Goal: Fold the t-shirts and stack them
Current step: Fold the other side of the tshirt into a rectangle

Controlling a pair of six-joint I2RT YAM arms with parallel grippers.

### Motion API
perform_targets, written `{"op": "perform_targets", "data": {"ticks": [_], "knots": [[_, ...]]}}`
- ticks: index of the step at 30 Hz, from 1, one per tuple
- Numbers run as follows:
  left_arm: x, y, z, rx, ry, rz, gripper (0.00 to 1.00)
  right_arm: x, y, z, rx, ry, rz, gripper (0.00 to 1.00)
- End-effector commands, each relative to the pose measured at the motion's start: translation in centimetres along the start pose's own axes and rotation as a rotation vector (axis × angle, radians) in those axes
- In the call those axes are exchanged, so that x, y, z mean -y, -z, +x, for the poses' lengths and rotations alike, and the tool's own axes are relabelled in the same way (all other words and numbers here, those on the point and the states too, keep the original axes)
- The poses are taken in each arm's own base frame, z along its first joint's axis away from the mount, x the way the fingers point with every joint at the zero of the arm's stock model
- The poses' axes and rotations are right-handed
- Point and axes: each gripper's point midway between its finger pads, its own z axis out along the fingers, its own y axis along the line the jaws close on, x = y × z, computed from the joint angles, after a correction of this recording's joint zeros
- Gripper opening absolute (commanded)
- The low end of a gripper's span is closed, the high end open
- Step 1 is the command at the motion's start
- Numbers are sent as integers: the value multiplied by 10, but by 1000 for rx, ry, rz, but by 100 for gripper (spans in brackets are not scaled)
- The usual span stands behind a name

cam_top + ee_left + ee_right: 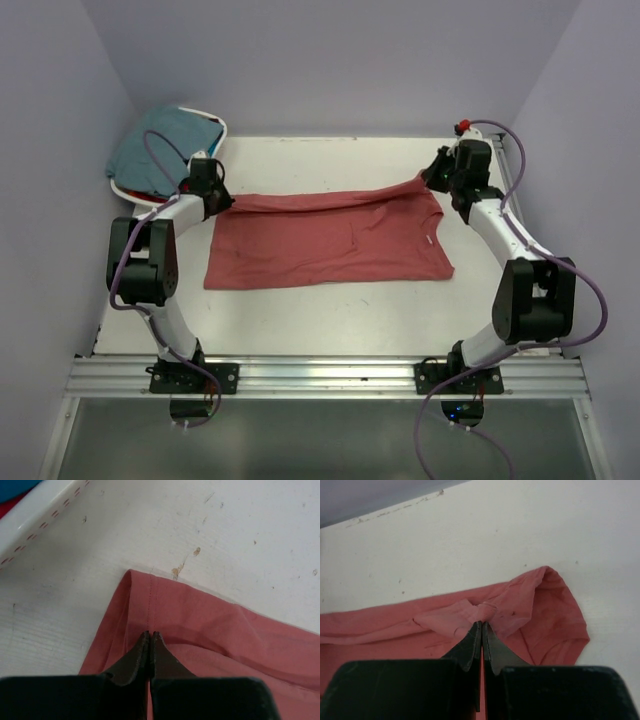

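A brick-red t-shirt (330,245) lies spread across the middle of the table, and its far edge is pulled taut between both grippers. My left gripper (222,202) is shut on the shirt's far left corner, the fingertips pinching the hem (151,634). My right gripper (432,178) is shut on a bunched fold of the red cloth (482,624) at the far right corner, beside a sleeve (555,610). A teal t-shirt (165,140) is heaped in the basket at the back left. Bits of blue cloth (15,486) and red cloth (6,511) show over the basket's rim.
The white oval basket (218,128) stands in the back left corner, and its rim (42,510) runs close to my left gripper. Grey walls close in the table on three sides. A metal rail (330,375) runs along the near edge.
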Motion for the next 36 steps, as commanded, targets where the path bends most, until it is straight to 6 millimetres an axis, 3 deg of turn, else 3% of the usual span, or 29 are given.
{"op": "perform_targets", "data": {"ticks": [1, 8, 20, 32, 36], "knots": [[-3, 15, -15, 50, 19, -7, 0, 4, 19, 19, -45, 9, 35, 0], [-8, 19, -12, 46, 24, -24, 0, 9, 44, 54, -89, 7, 47, 0], [-19, 11, -5, 27, 17, -80, 0, 7, 62, 56, -75, 14, 50, 0], [-26, -2, 13, -16, 15, -99, 0, 29, 48, 131, -308, 18, 146, 0], [-28, -3, 17, -21, 17, -102, 0, 34, 44, 142, -350, 19, 170, 0]]}}
